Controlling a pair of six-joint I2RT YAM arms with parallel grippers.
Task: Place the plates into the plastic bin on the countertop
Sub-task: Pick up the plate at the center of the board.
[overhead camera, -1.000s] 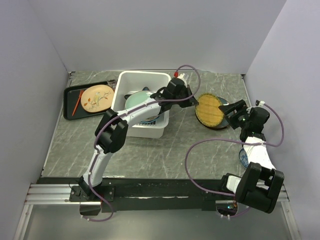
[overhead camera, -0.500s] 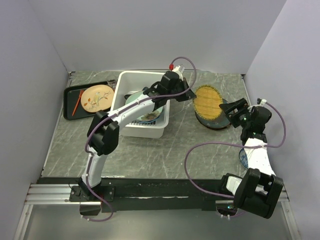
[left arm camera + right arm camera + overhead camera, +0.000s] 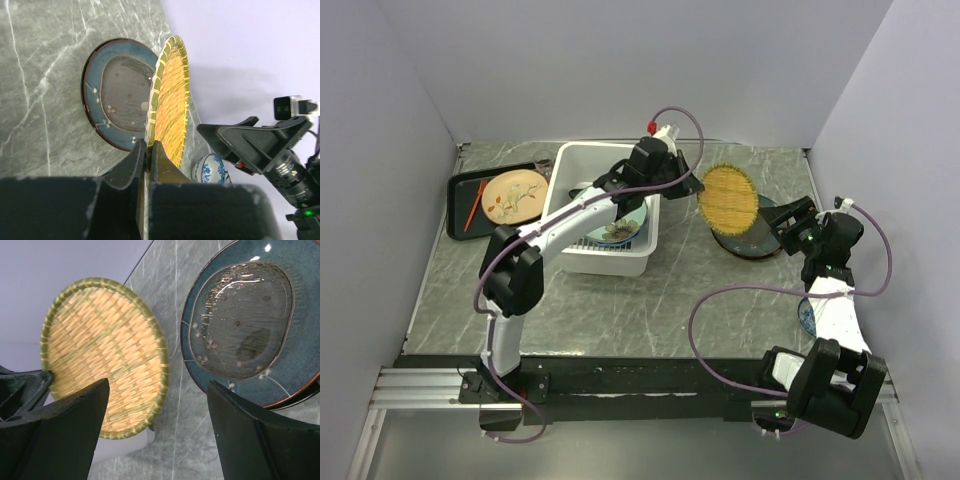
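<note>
My left gripper [image 3: 694,186] is shut on the rim of the yellow woven-look plate [image 3: 728,197] and holds it tilted on edge above the countertop [image 3: 700,290], right of the white plastic bin [image 3: 605,149]. In the left wrist view the jaws [image 3: 148,145] pinch the plate's green rim [image 3: 170,100]. The large dark teal plate [image 3: 763,238] lies flat below it and also shows in the left wrist view [image 3: 120,90]. My right gripper [image 3: 788,226] is open and empty beside the teal plate [image 3: 250,325], facing the woven plate [image 3: 105,355]. The bin holds plates [image 3: 617,222].
A black tray [image 3: 460,205] at the back left holds a tan patterned plate [image 3: 514,196] and a red stick [image 3: 475,203]. A blue-and-white bowl [image 3: 806,316] sits by the right arm and shows in the left wrist view [image 3: 212,167]. Walls close in the sides and back.
My left gripper has lifted the woven plate off the dark teal plate and carried it up and left, toward the bin. The right gripper has stayed almost still.
</note>
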